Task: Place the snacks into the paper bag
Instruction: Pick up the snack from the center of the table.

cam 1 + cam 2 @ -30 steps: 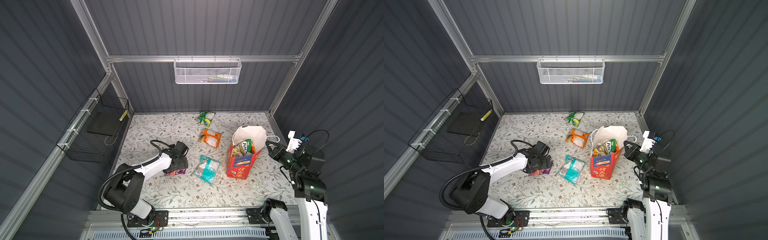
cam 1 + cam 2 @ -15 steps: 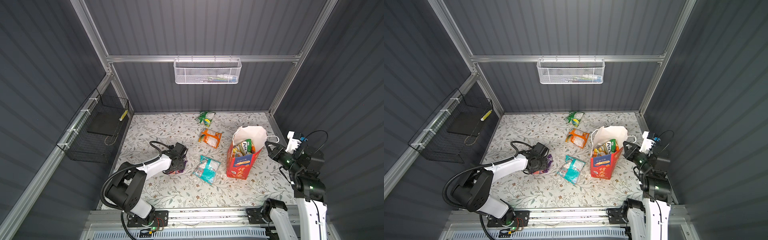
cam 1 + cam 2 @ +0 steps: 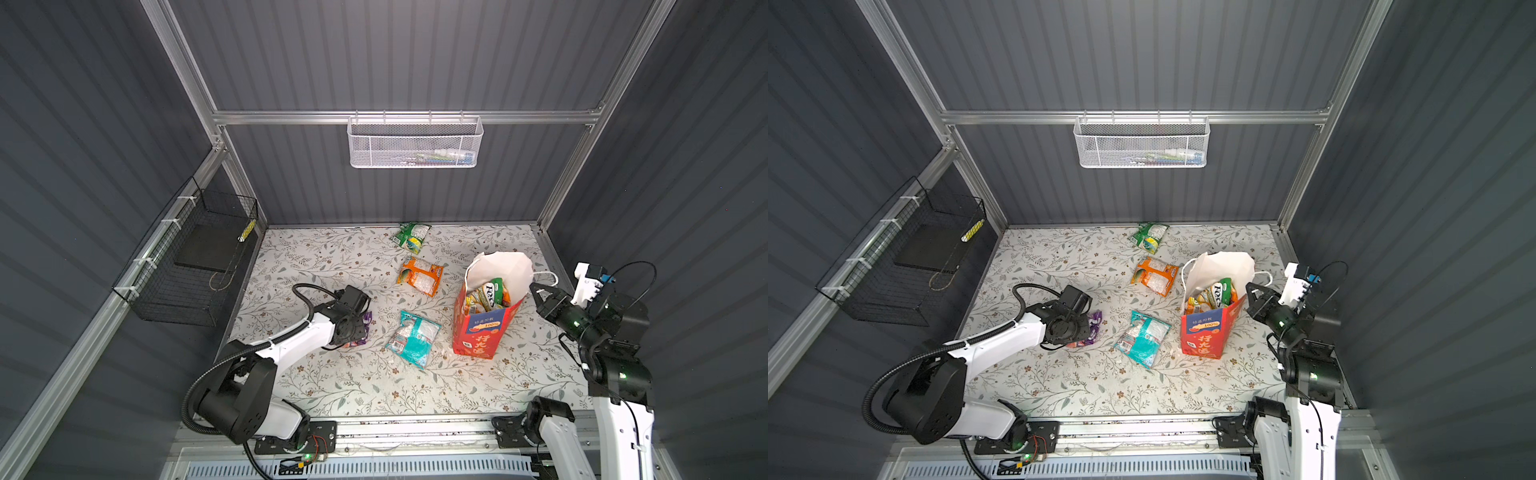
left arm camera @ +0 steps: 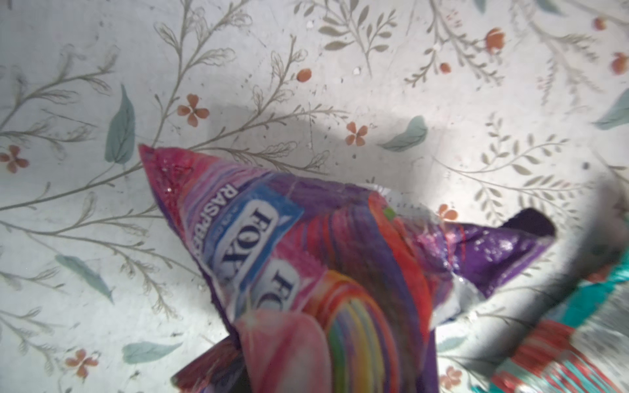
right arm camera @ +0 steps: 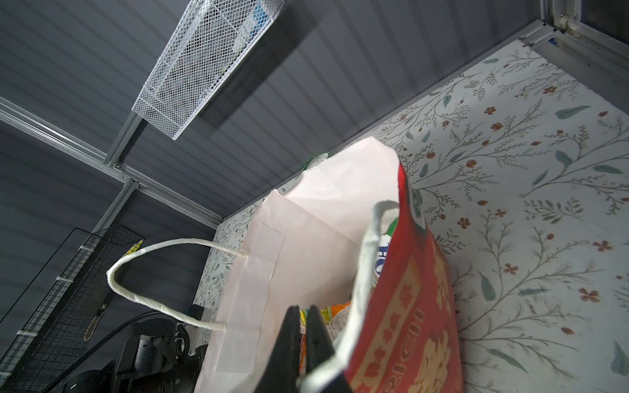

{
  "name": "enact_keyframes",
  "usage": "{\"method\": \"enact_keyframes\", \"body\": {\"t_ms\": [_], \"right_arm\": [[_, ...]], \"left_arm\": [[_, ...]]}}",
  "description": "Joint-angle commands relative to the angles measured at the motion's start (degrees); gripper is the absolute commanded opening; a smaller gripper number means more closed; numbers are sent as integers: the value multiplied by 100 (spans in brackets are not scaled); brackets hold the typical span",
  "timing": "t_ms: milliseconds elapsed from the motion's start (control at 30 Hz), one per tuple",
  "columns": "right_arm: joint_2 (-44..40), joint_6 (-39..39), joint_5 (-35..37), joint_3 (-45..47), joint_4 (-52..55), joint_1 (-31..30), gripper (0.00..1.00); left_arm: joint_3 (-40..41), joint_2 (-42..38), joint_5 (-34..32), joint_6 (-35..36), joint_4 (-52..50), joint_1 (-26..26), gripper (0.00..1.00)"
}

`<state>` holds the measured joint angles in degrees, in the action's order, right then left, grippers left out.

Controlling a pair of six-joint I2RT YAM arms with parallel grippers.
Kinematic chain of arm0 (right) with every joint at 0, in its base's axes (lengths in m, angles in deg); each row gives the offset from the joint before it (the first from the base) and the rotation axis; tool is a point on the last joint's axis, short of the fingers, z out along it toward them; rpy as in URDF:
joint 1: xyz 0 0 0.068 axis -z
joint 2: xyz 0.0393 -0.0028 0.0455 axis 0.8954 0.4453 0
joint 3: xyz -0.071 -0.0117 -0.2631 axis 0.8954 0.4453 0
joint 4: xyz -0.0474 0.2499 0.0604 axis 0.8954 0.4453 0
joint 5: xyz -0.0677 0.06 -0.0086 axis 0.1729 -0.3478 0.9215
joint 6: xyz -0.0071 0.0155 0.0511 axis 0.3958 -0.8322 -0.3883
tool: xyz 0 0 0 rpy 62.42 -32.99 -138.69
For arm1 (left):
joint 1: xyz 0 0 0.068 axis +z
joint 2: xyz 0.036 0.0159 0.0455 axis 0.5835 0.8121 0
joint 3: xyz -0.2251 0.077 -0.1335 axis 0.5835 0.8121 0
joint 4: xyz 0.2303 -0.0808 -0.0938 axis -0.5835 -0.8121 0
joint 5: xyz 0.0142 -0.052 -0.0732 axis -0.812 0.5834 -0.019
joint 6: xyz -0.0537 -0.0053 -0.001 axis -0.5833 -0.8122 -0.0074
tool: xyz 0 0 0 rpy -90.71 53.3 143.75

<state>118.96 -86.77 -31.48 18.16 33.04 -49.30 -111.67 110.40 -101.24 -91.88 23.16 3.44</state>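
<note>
Only your right grip is closed: left fingers (image 3: 358,330) are still closing on the purple packet (image 4: 340,255), right fingers (image 5: 289,340) press together at the paper bag's (image 3: 478,336) three-o'clock rim.

Top views look sharp and evenly lit; the left wrist close-up blurs.

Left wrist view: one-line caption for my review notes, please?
Close-up of a crumpled purple-pink FOX'S raspberry packet against the floral tabletop, a teal packet beside it.
</note>
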Motion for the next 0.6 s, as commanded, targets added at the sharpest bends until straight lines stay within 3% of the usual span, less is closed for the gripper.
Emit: {"method": "enact_keyframes", "body": {"t_ms": [0,233,567], "right_arm": [[-42,-32,-108,24,-122,8,10],[-40,-36,-97,-12,-70,10,10],[-46,-101,-121,23,-15,9,10]], "left_arm": [[-189,-511,76,46,-352,13,30],[-679,-1284,364,195,-747,14,31],[-1722,-1711,1007,388,-1092,-17,31]]}}
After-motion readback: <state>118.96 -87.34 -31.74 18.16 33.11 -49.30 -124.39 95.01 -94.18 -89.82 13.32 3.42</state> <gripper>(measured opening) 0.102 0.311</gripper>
